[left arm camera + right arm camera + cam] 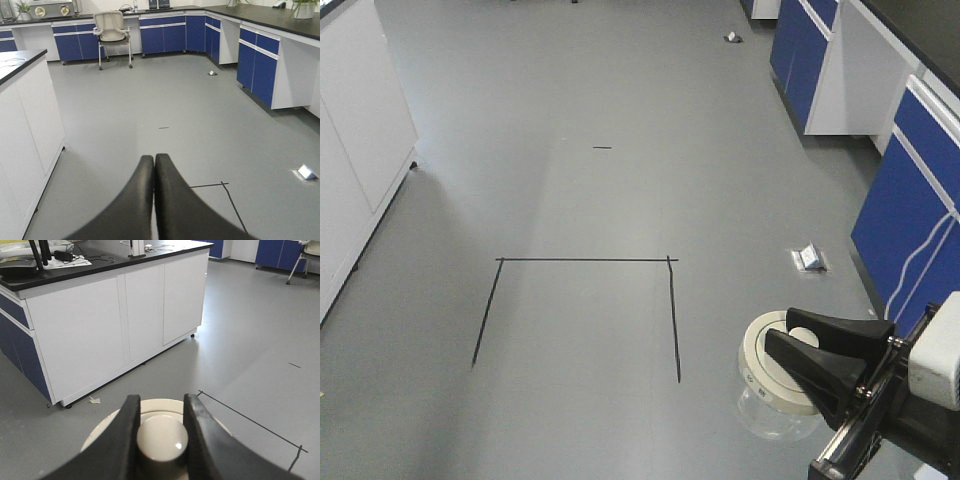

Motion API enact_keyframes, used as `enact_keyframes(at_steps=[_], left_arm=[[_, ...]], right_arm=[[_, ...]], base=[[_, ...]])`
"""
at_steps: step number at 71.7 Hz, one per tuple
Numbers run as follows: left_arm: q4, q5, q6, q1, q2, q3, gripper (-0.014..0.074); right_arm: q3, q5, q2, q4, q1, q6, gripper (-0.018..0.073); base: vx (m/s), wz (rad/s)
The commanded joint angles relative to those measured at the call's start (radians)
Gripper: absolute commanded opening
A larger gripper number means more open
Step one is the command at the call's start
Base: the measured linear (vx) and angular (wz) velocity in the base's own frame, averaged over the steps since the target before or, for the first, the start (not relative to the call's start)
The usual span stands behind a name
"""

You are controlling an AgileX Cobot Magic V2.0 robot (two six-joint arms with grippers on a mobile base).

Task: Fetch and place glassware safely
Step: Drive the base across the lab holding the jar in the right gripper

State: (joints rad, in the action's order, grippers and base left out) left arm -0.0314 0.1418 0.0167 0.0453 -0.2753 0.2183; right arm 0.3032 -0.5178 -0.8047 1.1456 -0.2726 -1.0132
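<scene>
The glassware, a squat clear jar point(772, 418) with a round cream-white lid point(756, 368), hangs above the grey floor at the lower right of the front view. My right gripper point(781, 331) is shut on the lid's central knob point(161, 437). In the right wrist view both black fingers point(129, 425) press the knob's sides, and the lid's rim point(100, 432) shows behind them. My left gripper point(154, 159) is shut, its fingertips touching with nothing between them, and it points over open floor.
A black tape outline point(585, 260) marks a rectangle on the floor. Blue cabinets point(910, 200) line the right side and a white cabinet point(355, 120) the left. A small packet point(809, 258) lies near the cabinets. A chair point(112, 30) stands at the far wall.
</scene>
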Motion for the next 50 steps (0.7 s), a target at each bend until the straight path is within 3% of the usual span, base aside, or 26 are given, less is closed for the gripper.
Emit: enact_keyframes(at_steps=[1,24,50], left_arm=[[0.008,-0.073,0.002,0.005,-0.01,0.027,-0.0007],[0.008,-0.073,0.002,0.005,-0.01,0.027,-0.0007],[0.008,-0.073,0.002,0.005,-0.01,0.027,-0.0007]], right_arm=[[0.033,-0.053,0.009,-0.038,-0.001,0.008,-0.0003],[0.033,-0.054,0.009,-0.038,-0.001,0.008,-0.0003],[0.033,-0.053,0.009,-0.038,-0.001,0.008,-0.0003]], base=[[0.19,0.14],[0.28,0.01],[0.46,-0.04]])
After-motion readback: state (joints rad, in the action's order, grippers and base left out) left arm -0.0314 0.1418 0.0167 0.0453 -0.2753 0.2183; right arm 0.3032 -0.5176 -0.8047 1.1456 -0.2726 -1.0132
